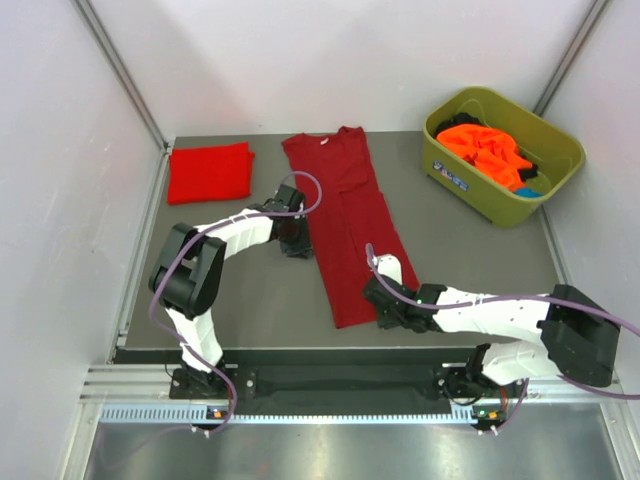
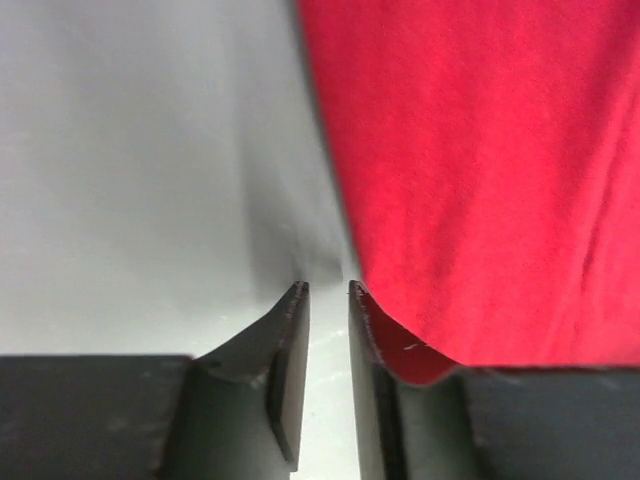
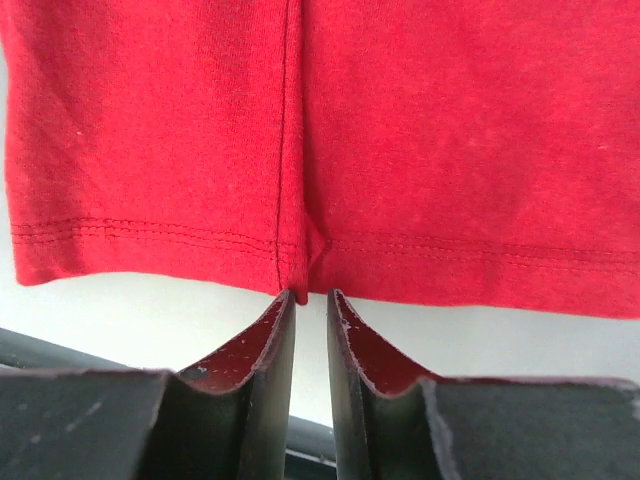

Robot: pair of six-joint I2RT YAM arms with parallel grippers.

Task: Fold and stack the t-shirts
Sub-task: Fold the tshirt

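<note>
The dark crimson t-shirt point(image 1: 350, 225) lies flat mid-table, folded lengthwise into a long strip, neck at the back. My left gripper point(image 1: 296, 244) sits on the table at its left edge; in the left wrist view the jaws point(image 2: 328, 288) are nearly together, nothing between them, the cloth point(image 2: 480, 170) just to their right. My right gripper point(image 1: 382, 312) is near the middle of the hem; its jaws point(image 3: 311, 292) are nearly together and empty, tips at the hem point(image 3: 300, 255). A brighter red t-shirt point(image 1: 209, 171) lies folded at the back left. Orange t-shirts point(image 1: 487, 150) fill the tub.
The olive-green plastic tub point(image 1: 470, 185) stands at the back right, with dark and blue cloth among the orange. White walls close in the table on three sides. The table's front edge point(image 1: 330, 352) runs just in front of the hem.
</note>
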